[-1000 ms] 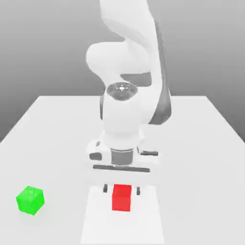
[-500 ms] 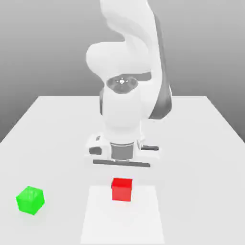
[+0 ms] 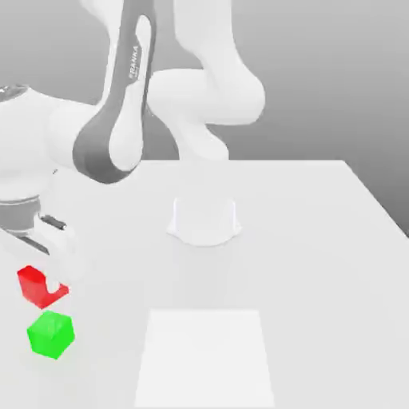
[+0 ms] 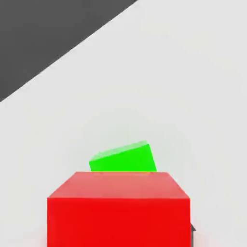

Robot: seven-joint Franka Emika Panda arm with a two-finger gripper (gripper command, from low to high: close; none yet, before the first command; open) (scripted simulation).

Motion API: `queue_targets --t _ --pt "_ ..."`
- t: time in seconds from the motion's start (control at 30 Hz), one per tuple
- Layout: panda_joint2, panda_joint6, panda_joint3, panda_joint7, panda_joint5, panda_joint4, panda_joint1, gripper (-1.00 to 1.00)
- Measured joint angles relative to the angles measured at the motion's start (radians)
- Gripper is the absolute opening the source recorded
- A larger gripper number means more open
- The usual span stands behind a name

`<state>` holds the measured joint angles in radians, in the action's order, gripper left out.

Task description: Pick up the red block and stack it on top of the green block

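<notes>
The gripper (image 3: 49, 285) had its fingers closed on the red cube (image 3: 33, 286), above the green cube (image 3: 51, 335) near the exterior view's left edge of the tabletop (image 3: 311, 279). To my eye, the careful way was to match the cubes' faces, centre them, lower gently until they touched, then release and rise straight up.

The exterior view faces the arm's base across the counter (image 3: 311, 272), from above its surface. The hand view looks close over the red block (image 4: 118, 222). Both include the green block (image 3: 51, 335).
</notes>
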<state>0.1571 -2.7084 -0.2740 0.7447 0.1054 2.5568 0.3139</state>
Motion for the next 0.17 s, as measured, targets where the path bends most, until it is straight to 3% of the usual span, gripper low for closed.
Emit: queue_targets --t 0.03,0.07,0.17 --pt "0.034 -0.03 0.015 -0.016 0.022 -0.002 0.011 -1.0" --pt "0.067 -0.059 0.03 -0.032 0.044 -0.004 0.022 1.0" --pt "0.067 -0.059 0.03 -0.032 0.044 -0.004 0.022 1.0"
